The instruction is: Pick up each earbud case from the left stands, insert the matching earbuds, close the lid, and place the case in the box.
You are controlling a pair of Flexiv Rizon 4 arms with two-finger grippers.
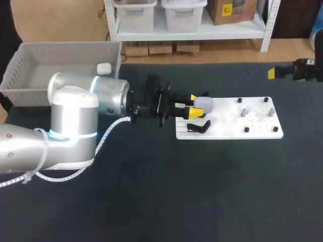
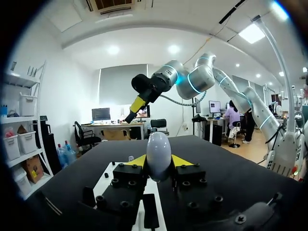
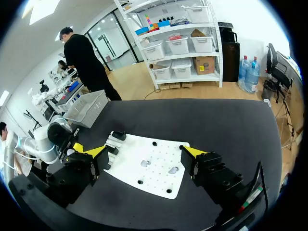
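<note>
Judging from its look, you are dealing with a light, stiff, smooth-shelled earbud case, rounded like a pebble. Expect it to slide or twist if you pinch it near the curved ends. The safest hold is across the two broad flanks, low on the body, so the lid is free to swing when you need it.

Your left gripper has it much that way. In the left wrist view the case stands upright between the two yellow tips, one pressed on each flank, and its rounded top pokes out past them.

From above, the case sits over the left end of the white board. It has lifted clear of the board. A black stand on the board's near left corner is bare.

Two small grey pieces, probably the earbuds, lie toward the board's right half.

Your right gripper hangs off the board's far right corner. Its fingers are spread wide with nothing between them.

The box stands well to the left of the board, with one white case in it.
</note>
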